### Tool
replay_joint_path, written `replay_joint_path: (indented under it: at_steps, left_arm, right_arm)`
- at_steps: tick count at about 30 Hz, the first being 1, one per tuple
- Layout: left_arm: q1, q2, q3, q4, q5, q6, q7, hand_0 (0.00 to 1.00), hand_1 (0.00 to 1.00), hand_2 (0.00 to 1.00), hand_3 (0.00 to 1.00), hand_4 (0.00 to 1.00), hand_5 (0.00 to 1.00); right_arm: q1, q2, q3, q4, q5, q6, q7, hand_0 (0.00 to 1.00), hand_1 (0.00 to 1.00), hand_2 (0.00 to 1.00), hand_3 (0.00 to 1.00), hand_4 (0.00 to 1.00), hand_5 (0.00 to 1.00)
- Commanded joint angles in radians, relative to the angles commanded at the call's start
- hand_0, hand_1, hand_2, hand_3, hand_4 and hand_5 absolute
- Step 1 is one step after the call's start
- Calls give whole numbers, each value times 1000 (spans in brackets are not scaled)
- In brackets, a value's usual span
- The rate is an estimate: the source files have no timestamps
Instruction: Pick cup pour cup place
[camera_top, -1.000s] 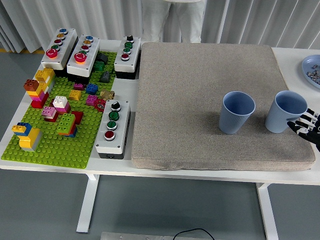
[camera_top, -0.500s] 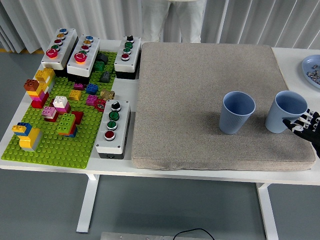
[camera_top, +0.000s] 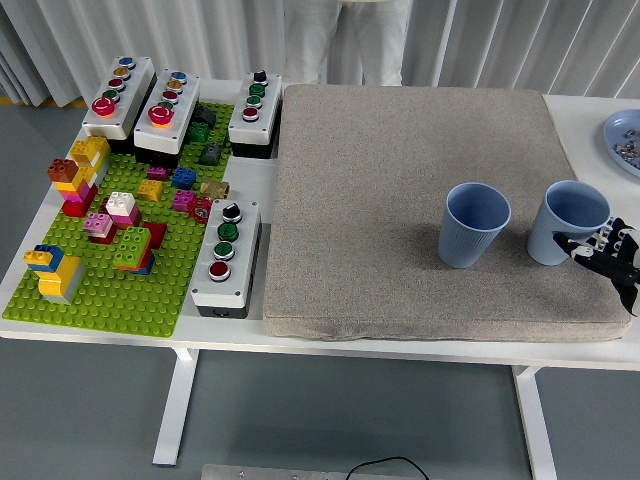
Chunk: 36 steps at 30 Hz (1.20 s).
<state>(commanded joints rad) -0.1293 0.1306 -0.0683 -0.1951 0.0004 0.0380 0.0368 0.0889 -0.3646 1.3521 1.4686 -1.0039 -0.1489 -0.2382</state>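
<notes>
Cups: the right blue cup (camera_top: 568, 222), at the frame's right on the grey mat (camera_top: 400, 200), has shifted slightly leftward as the right hand (camera_top: 605, 252) moved in, fingers now touching its side; grasp beginning. The left blue cup (camera_top: 476, 224) stands untouched.

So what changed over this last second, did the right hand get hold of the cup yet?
The right hand crept left along the grey mat, and its fingers now reach around the near side of the right blue cup, which has shifted slightly left. A firm grasp isn't clear. The left blue cup, the button boxes and the brick board stayed put.
</notes>
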Motion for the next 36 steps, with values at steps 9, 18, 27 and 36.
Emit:
replay_joint_path:
  at_steps: [9,18,27,36]
  left_arm:
    - [-2,-1,-1,0,0,0,0,696,714,724,624,486,925]
    - [-5,-2,-2,0,2,0,-1,696,713,723,624,486,925]
    - [-6,-3,-1,0,-1,0,-1,697,713,723,624,486,925]
    - [-6,-3,-2,0,1,0,-1,696,713,724,624,487,925]
  right_arm:
    - [14,5,-2,-13,1,0,0,904,841,870,895,820,420]
    - [28,10,-5,-25,-2,3,2,903,840,869,893,814,418]
    - [34,9,-10,-26,-32,10,8,908,847,883,894,815,402]
    - [36,9,-13,-28,-31,10,5,908,847,889,899,819,411]
